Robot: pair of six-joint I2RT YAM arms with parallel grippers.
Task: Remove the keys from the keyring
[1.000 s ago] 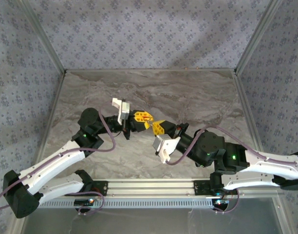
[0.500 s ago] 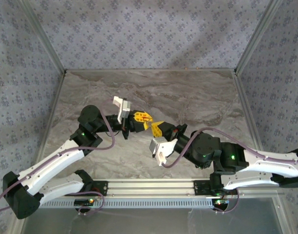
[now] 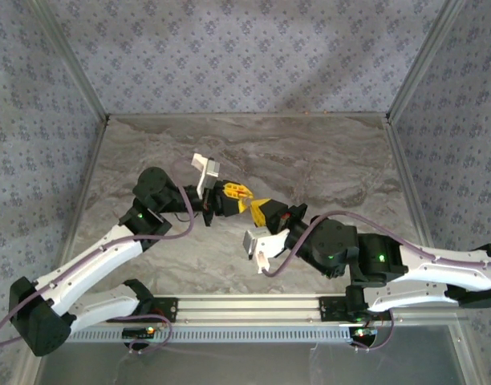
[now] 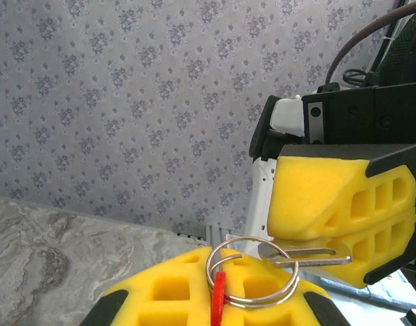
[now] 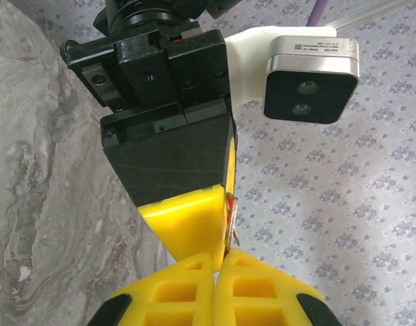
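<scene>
The keyring (image 4: pixel 258 301) is a silver split ring with a small red tag (image 4: pixel 217 299). My left gripper (image 4: pixel 219 285) is shut on the tag, and the ring stands up above its yellow fingertips. A silver key (image 4: pixel 310 257) is threaded on the ring by its head. My right gripper (image 4: pixel 330 238) is shut on the key's blade, just right of the ring. In the right wrist view the keyring (image 5: pixel 230 217) is edge-on between my right gripper (image 5: pixel 218 265) and the left one's yellow finger (image 5: pixel 187 221). From above, the left gripper (image 3: pixel 239 192) and the right gripper (image 3: pixel 260 210) meet tip to tip over the table's middle.
The marble-patterned tabletop (image 3: pixel 310 152) lies below both grippers. Patterned walls (image 3: pixel 245 56) close in the back and sides, with a metal rail (image 3: pixel 245 305) along the near edge. Purple cables (image 3: pixel 181 233) loop beside each wrist.
The right wrist has turned, swinging its white camera mount left and down. The left wrist has tilted slightly. Both grippers stay shut and tip to tip.
</scene>
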